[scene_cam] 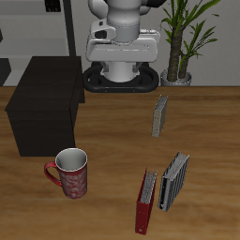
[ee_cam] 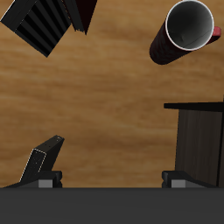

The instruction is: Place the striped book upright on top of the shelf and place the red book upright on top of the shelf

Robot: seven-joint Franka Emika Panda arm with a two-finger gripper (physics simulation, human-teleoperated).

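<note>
Nearest the table's front edge, your red book stands close to the striped book, with the red mug well apart from them. Farther back you have a small grey book upright and the black shelf, its top bare. Your hand hangs above the wood holding nothing, its fingers set wide.

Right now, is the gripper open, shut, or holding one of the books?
Gripper: open and empty. The striped book and red book are on the table, not yet on the shelf.
</note>
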